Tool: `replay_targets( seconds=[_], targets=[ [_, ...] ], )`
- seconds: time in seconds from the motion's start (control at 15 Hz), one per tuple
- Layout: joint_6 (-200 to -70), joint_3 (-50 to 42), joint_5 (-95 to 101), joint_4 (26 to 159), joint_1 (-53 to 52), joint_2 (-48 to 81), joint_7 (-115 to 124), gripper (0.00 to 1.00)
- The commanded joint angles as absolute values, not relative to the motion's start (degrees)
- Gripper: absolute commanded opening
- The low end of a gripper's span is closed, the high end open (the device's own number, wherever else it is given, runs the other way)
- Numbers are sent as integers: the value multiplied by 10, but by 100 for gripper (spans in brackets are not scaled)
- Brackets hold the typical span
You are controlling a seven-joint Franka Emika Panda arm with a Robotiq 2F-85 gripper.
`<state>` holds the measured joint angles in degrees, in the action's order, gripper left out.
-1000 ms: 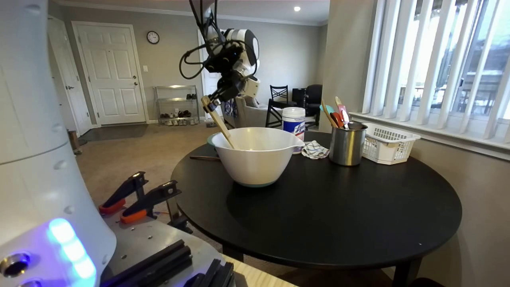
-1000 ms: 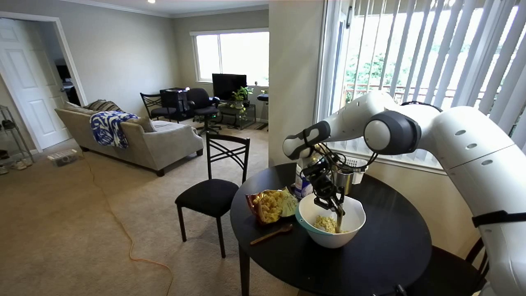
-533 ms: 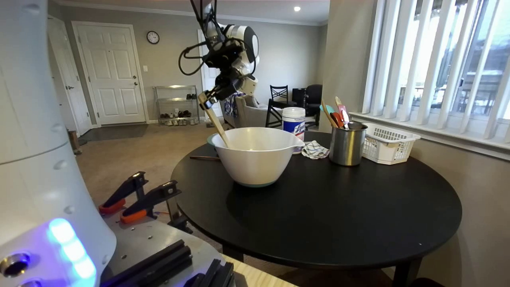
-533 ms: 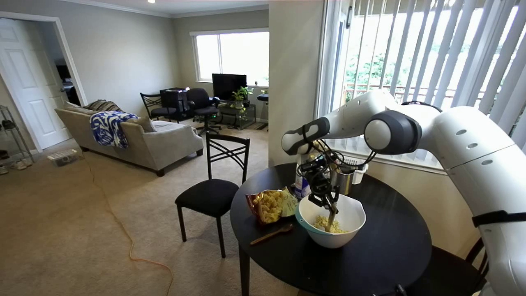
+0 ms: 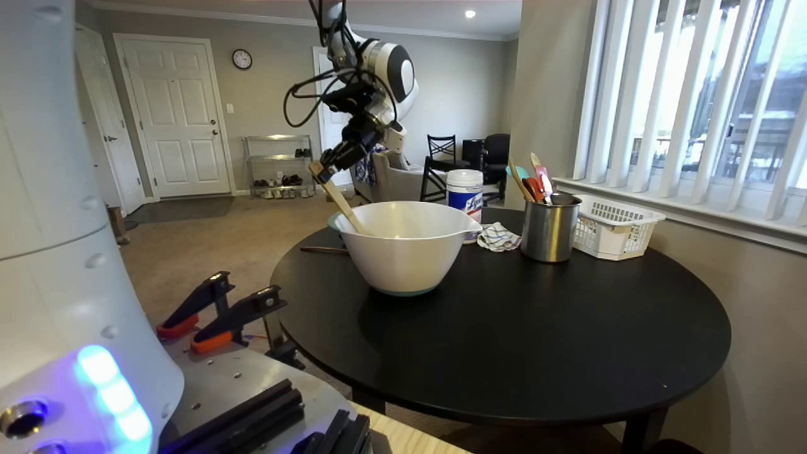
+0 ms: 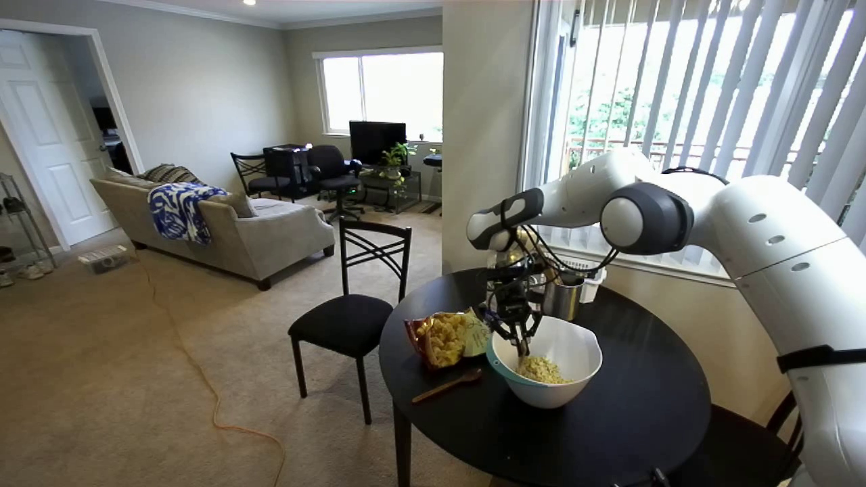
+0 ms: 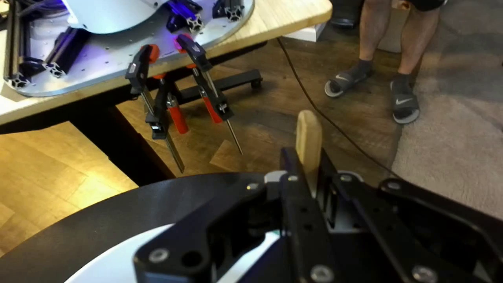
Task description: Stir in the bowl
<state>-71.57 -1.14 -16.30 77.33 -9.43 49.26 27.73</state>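
The large white bowl (image 5: 406, 261) stands upright on the black table, in both exterior views (image 6: 551, 396); part of its rim shows in the wrist view (image 7: 125, 255). Yellow crumbly food (image 6: 543, 370) lies inside. My gripper (image 5: 321, 173) is shut on the handle of a wooden utensil (image 5: 340, 205). The utensil slants down into the bowl and its lower end is hidden. In an exterior view my gripper (image 6: 521, 348) is over the bowl's side nearest the snack bag. In the wrist view the handle's top (image 7: 308, 137) sticks out between the fingers of the gripper (image 7: 308, 169).
An open snack bag (image 6: 446, 338) and a brown wooden spoon (image 6: 446, 387) lie beside the bowl. A wipes canister (image 5: 465, 192), a cloth (image 5: 499, 237), a metal cup of utensils (image 5: 550, 233) and a white basket (image 5: 615, 230) stand behind it. A chair (image 6: 348, 325) is near.
My gripper has moved with the utensil across the bowl toward the snack bag side and slightly lower. The utensil slants more. More food shows in an exterior view. The bowl has stayed put.
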Motion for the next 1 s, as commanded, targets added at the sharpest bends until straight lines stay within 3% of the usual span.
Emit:
replay_targets(
  seconds=[0.0, 0.4, 0.93],
  targets=[
    [-790, -29, -168, 806, -109, 470, 353, 3],
    [-883, -39, -162, 838, -113, 440, 482, 3],
    [-897, -17, -196, 841, -93, 430, 558, 3]
  ],
)
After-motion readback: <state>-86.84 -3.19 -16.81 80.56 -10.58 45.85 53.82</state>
